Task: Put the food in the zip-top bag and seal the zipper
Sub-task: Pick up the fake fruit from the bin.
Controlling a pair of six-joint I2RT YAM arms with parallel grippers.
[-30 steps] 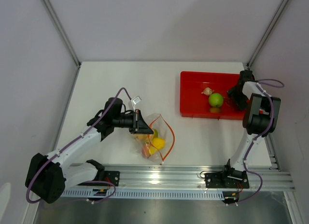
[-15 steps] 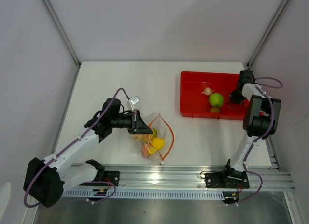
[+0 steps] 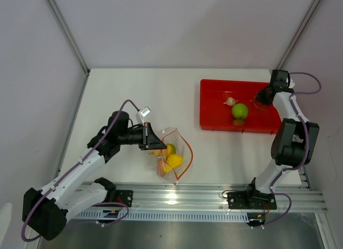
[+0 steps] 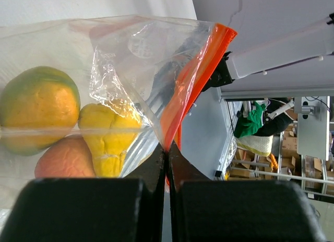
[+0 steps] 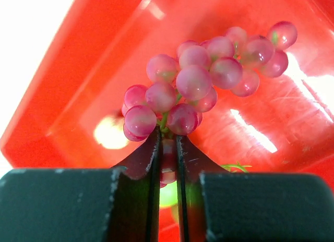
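While the left side is looked at first, the left gripper (image 3: 154, 143) (image 4: 167, 154) is seen clamped tight on the zip-top bag (image 3: 174, 152) (image 4: 120, 59), pinched partway along the orange-red zipper (image 3: 188, 152) (image 4: 195, 77), so the left edge of the bag's mouth is held up off the white table (image 3: 134, 93) a bit. Three pieces of food are already packed inside the clear plastic: a green-yellow mango (image 4: 36, 114), a yellow pear (image 4: 107, 140) touching it, and an orange-pink fruit (image 4: 65, 159) tucked under both. Further right, the red tray (image 3: 214, 107) is found at the far right of the table, with a green apple (image 3: 239, 110) sat in it and a small pale item (image 3: 230, 101) just beside that. At the tray's right end, the right gripper (image 3: 261, 97) (image 5: 167, 145) is squeezed nearly closed on the stem of the purple grapes (image 5: 203, 75), which are held over the tray's red floor; whether they're lifted clear of it can't be told
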